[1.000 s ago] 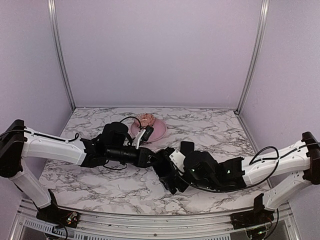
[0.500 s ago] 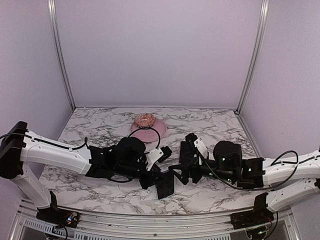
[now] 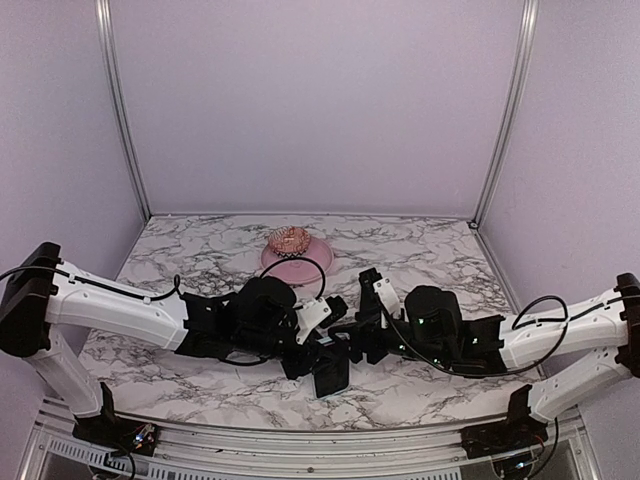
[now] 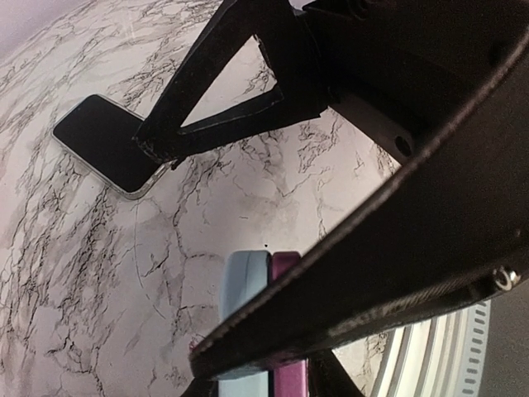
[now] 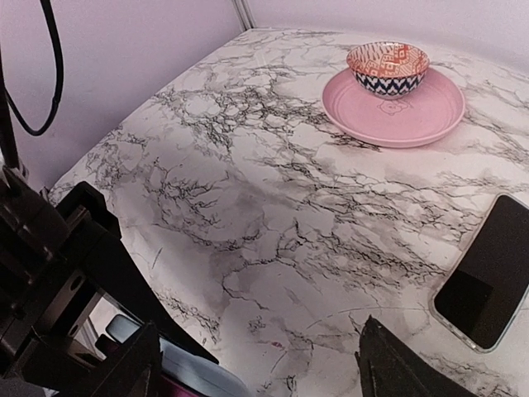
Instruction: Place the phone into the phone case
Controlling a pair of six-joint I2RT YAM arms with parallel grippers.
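The phone [image 5: 488, 273], black screen with a thin pale edge, lies flat on the marble; it also shows in the left wrist view [image 4: 106, 141]. My left gripper [image 3: 322, 368] [image 4: 264, 385] is shut on the phone case, a grey-blue slab [image 4: 245, 289] stacked against a magenta piece [image 4: 285, 266], held edge-up just above the table. My right gripper [image 3: 352, 340] [image 5: 260, 324] is open and empty, right beside the held slab [image 5: 178, 368]; its black fingers [image 4: 248, 91] cross the left wrist view.
A pink plate [image 3: 318, 262] [image 5: 430, 116] holding a patterned bowl [image 3: 290, 240] [image 5: 388, 68] stands at the back middle. The table's near edge [image 3: 320, 428] runs just in front of both grippers. Lilac walls enclose the table.
My left gripper carried the slab from mid-table toward the near edge, then held still. My right gripper drew back to the right, then moved left, close to the held slab.
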